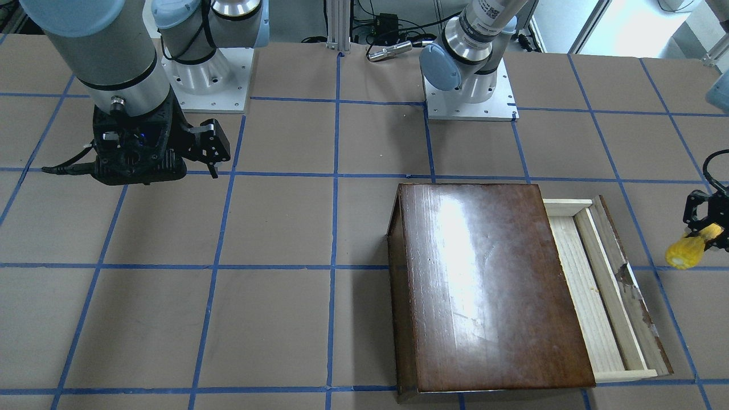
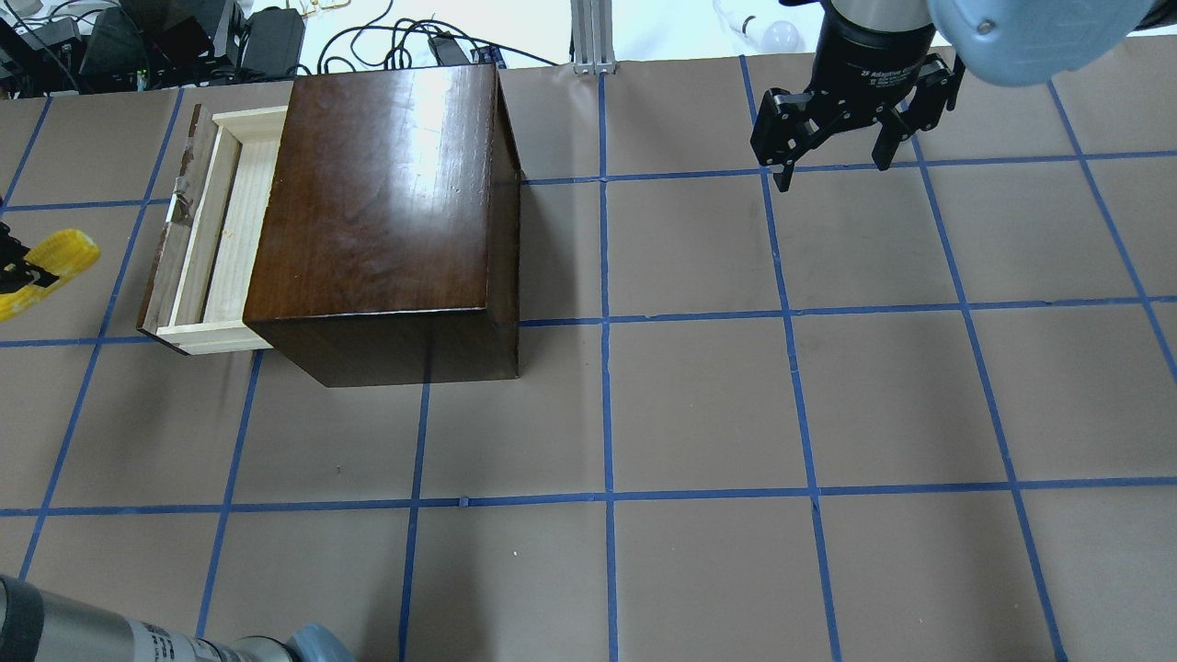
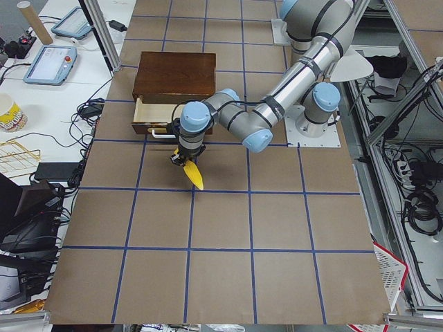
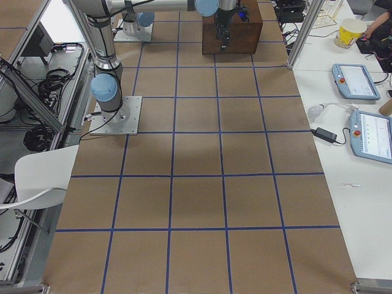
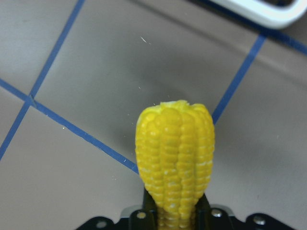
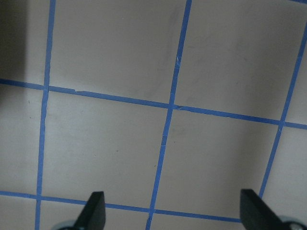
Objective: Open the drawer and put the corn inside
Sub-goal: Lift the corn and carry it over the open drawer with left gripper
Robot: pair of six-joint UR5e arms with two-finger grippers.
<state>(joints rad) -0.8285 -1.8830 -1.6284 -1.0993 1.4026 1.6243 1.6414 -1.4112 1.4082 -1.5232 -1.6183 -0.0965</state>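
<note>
The glossy dark-brown box stands on the table's left half. Its drawer is pulled out to the left, and the pale wood tray shows empty; it also shows in the front view. My left gripper is shut on the yellow corn and holds it over the table, just outside the drawer's chipped front panel. The corn fills the left wrist view, tip pointing away. My right gripper is open and empty, high over the right half of the table, with bare paper between its fingers.
The table is brown paper with a blue tape grid. The two arm bases stand at the robot's edge. Cables and power bricks lie beyond the far edge behind the box. Tablets lie on a side table.
</note>
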